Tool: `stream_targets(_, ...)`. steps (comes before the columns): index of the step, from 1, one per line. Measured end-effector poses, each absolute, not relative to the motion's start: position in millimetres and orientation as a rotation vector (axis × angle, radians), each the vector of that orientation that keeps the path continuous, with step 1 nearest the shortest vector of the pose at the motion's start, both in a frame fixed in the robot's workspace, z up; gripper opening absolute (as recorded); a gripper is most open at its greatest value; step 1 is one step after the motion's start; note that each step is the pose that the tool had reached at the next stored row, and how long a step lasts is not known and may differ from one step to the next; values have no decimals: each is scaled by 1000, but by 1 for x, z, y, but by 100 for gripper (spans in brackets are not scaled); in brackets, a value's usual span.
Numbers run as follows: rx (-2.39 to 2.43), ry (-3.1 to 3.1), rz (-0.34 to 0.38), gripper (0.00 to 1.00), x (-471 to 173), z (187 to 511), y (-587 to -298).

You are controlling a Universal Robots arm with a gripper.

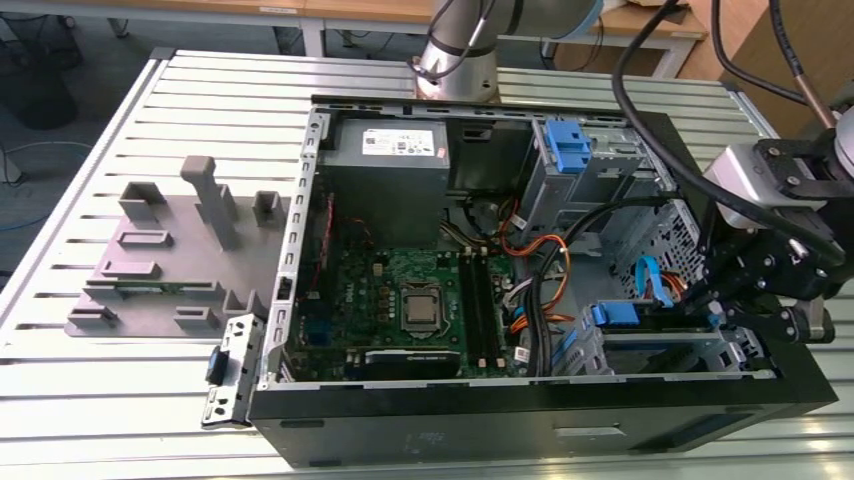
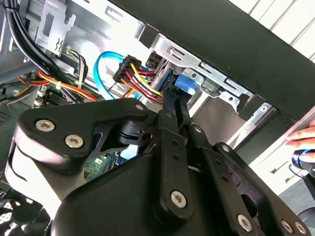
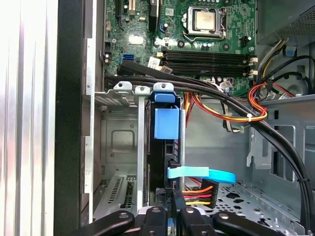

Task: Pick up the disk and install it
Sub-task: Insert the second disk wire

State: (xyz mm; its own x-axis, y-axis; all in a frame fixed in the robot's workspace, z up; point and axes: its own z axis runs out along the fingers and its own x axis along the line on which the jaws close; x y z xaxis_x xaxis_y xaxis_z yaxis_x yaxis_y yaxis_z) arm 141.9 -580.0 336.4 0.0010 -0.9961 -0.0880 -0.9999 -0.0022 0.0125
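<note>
While the gripper pinched the disk's rear edge, seated upright in the drive cage, the cable bundle just beside risked snagging, jamming the insertion.

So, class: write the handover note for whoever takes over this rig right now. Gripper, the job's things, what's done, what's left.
Gripper: down inside the computer case, at the drive cage by the exterior view's right; open or shut cannot be told.
Disk: standing on edge in the cage slot, blue rail tab outward, cables plugged at its end.
Done: disk is in the cage.
Left: confirm it is fully seated; gripper not withdrawn.
</note>
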Motion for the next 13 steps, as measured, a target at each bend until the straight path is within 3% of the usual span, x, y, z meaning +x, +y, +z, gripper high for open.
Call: stream_targets(13,-2180,2185,110,17,142,338,-580)
